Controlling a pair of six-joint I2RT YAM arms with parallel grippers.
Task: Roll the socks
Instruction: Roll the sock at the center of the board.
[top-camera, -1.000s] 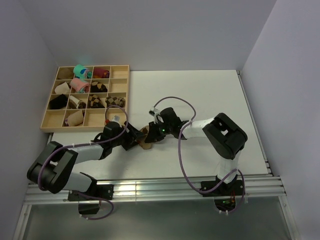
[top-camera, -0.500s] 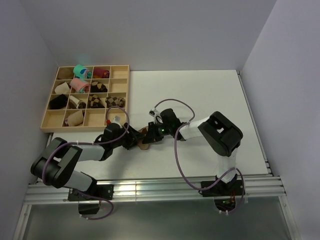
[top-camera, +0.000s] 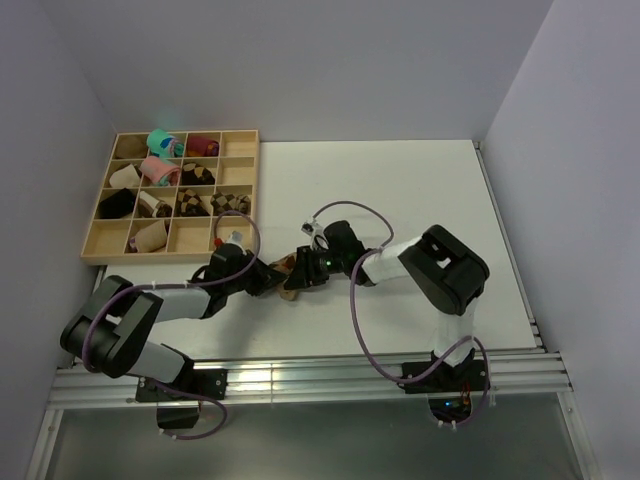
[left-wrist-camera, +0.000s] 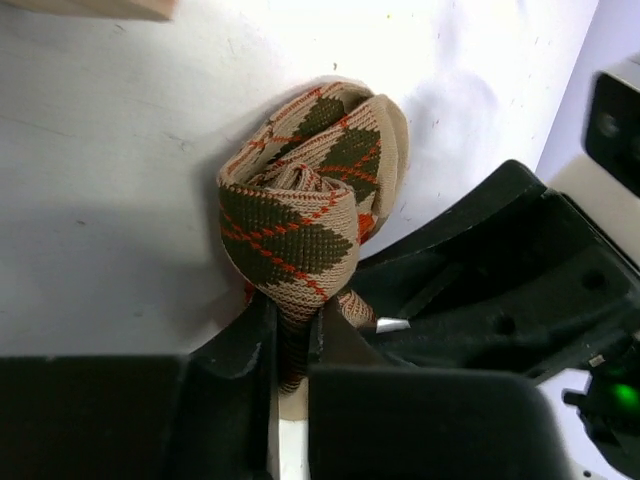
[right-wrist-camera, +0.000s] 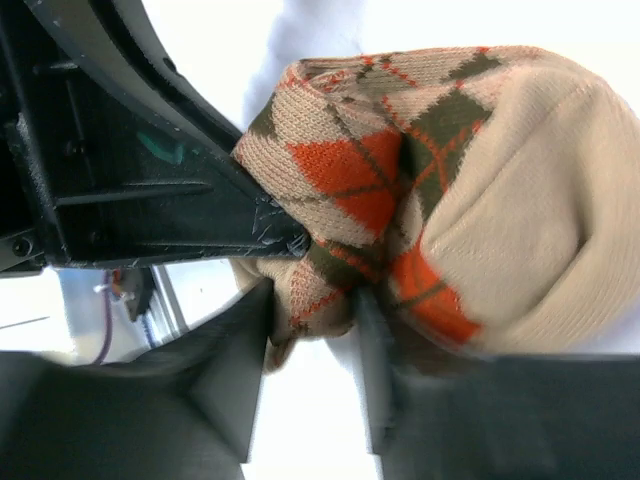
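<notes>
The socks form a tan roll with dark brown and orange-red diamonds, lying on the white table between my two grippers. From the left, my left gripper is shut on the roll. In the left wrist view its jaws pinch a fold at the near end of the socks. From the right, my right gripper meets the roll. In the right wrist view its fingers stand apart, open, with a loose fold of the socks lying between them.
A wooden compartment tray sits at the back left, holding several rolled socks in pink, teal, maroon and brown-cream argyle. The left gripper's black body crowds close beside the right one. Grey walls close in both sides of the table.
The left gripper has shut on the sock roll's end. The right gripper's jaws have widened and loosened their hold. Both wrists have shifted slightly around the roll.
</notes>
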